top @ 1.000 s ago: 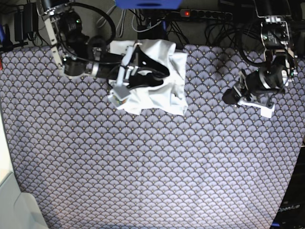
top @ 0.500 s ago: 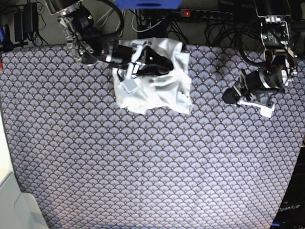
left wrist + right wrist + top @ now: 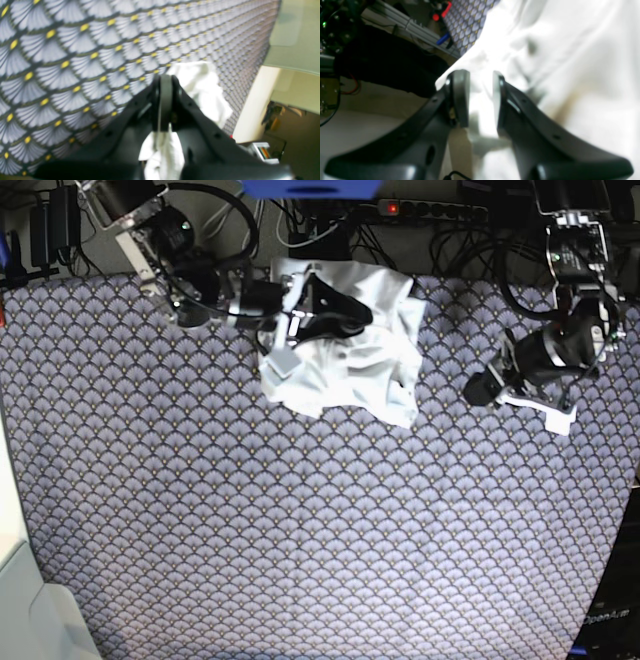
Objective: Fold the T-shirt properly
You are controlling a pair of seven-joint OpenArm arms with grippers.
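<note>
Black arms [image 3: 190,280], black curved tool fingers [image 3: 460,97], white fittings.

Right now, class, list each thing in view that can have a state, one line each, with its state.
T-shirt: crumpled in a loose heap on the patterned cloth, not folded.
Right claw: jaws parted, over the T-shirt's white fabric.
Left claw: shut, away from the shirt, holding nothing.
Patterned cloth: spread flat.

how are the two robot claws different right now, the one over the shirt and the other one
The right black claw has its jaws parted over the crumpled white fabric T-shirt; the left black claw has its jaws pressed shut. The right one works at the shirt near the table's back edge; the left one sits apart over the fan-patterned purple tablecloth, away from the shirt. Both have dark curved fingers.
</note>
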